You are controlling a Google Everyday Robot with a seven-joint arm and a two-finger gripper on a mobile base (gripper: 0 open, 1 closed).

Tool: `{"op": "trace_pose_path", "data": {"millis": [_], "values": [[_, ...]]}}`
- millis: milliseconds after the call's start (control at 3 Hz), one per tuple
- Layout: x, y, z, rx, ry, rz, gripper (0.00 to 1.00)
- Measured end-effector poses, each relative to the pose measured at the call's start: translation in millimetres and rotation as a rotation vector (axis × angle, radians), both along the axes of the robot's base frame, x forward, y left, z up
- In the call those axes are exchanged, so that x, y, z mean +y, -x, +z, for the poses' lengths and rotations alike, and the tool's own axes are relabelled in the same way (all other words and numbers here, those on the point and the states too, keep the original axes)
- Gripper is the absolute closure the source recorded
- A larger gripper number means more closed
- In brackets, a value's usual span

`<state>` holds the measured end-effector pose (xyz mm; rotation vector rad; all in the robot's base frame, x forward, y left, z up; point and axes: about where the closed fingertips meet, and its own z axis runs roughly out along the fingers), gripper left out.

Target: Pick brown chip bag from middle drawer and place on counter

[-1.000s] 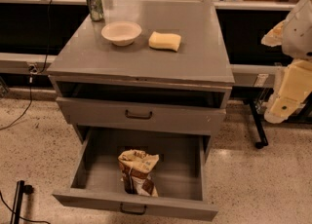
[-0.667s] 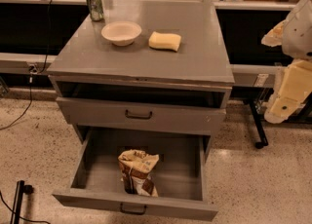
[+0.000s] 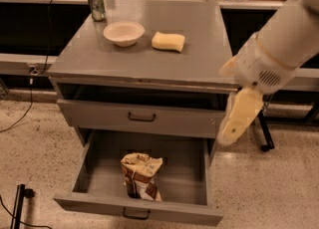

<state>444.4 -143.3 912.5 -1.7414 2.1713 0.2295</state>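
The brown chip bag [image 3: 141, 175] stands crumpled in the open drawer [image 3: 99, 204], the lowest one, near its front centre. The grey counter [image 3: 199, 49] tops the cabinet. My gripper [image 3: 238, 119] hangs from the white arm at the right. It is beside the cabinet's right front corner, level with the upper drawer front, above and to the right of the bag. It holds nothing that I can see.
On the counter stand a white bowl [image 3: 123, 33], a yellow sponge [image 3: 168, 41] and a can [image 3: 95, 3] at the back left. The upper drawer front [image 3: 142, 117] is slightly out. A cable [image 3: 20, 118] runs on the floor at left.
My arm and gripper have moved left and down, from well off the cabinet's right side to its right front corner. The bag and drawer have not moved.
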Motion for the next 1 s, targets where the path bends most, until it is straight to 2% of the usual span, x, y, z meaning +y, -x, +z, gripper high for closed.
{"op": "trace_pose_path", "data": {"millis": [333, 667, 1000], "values": [[56.7, 10.7, -50.2, 0.014, -0.140, 0.074, 0.00], [70.6, -2.6, -51.1, -0.044, -0.170, 0.060, 0.00], [93.6, -4.9, -74.2, -0.050, -0.187, 0.120, 0.00]]}}
